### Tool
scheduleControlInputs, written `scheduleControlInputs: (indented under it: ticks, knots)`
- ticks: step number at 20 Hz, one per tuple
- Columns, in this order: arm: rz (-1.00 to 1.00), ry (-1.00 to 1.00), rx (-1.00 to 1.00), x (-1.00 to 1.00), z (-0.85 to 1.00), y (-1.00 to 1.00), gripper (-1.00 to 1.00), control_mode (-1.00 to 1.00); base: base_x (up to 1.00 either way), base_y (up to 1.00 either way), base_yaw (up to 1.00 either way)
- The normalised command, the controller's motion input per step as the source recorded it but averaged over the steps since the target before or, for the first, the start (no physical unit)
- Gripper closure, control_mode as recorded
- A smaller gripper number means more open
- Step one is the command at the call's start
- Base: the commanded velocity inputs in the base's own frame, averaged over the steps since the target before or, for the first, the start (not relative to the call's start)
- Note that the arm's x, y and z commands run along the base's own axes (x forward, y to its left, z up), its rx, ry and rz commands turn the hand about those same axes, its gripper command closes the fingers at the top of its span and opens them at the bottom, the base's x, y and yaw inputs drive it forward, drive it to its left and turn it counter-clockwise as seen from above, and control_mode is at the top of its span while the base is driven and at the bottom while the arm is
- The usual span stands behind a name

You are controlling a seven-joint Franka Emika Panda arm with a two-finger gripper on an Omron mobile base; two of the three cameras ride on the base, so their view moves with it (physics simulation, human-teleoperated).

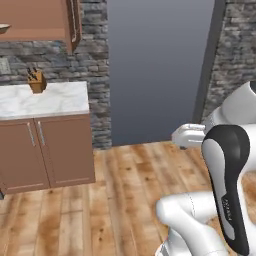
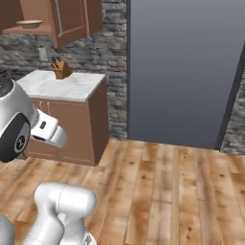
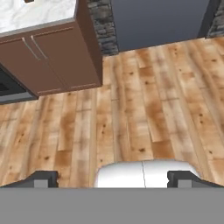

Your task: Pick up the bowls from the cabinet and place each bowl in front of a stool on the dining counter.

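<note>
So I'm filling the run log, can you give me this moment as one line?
phase: approach | gripper: open, empty, over wood floor | cabinet: door open | beige bowl: on shelf | knife block: on worktop

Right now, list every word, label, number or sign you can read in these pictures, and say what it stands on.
There is no text that can be read.
Faint grey marks run down the dark cover of the robot arm; too small and blurred to read.
The wall cabinet, the bowl, the knife block and the marble worktop carry no writing.
</note>
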Motion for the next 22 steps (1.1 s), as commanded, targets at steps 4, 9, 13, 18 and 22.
scheduleControlInputs:
  ticks: [4,9,13,18,22]
  knots:
    - [0.00,0.00,0.00,0.00,0.00,0.00,-1.00,1.00,1.00,1.00,0.00]
    - [0.00,0.00,0.00,0.00,0.00,0.00,-1.00,1.00,1.00,1.00,0.00]
    - [0.00,0.00,0.00,0.00,0.00,0.00,-1.00,1.00,1.00,1.00,0.00]
    - [0.00,0.00,0.00,0.00,0.00,0.00,-1.00,1.00,1.00,1.00,-0.03]
    - [0.00,0.00,0.00,0.00,0.00,0.00,-1.00,1.00,0.71,0.96,-0.16]
